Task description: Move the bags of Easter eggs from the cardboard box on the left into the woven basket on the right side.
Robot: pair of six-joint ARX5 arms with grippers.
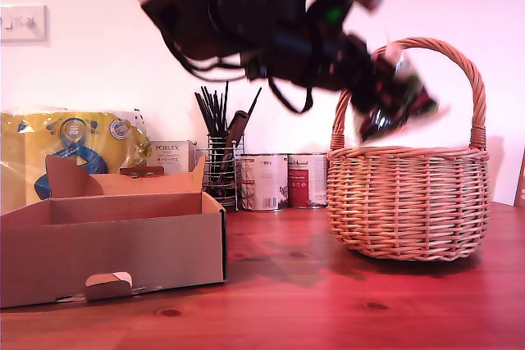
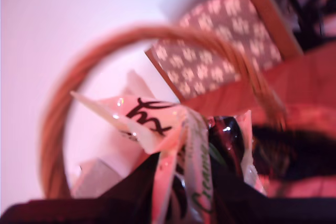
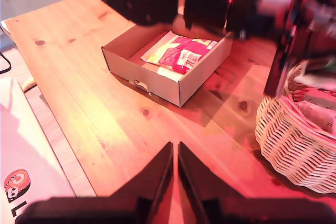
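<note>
Hanging over the round tan wicker basket [image 1: 408, 202] at the exterior view's right: crinkly white-and-red sweet bag [image 2: 173, 145], pinched in first claw [image 1: 392, 112]. Second claw [image 3: 175, 182] hovering high, pressed narrow, above wooden desk [image 3: 105, 108]. More bags [image 3: 181, 56] lying in the shallow brown cardboard box [image 1: 115, 243].

Layout: box at the exterior view's left, basket at its right.
The cardboard box [image 1: 115, 243] and woven basket [image 1: 408, 202] stand apart on the worktop [image 1: 287, 301]. Bags [image 3: 181, 56] lie in the box. Behind, between them, stand a utensil holder [image 1: 220, 171] and tins [image 1: 283, 180].
</note>
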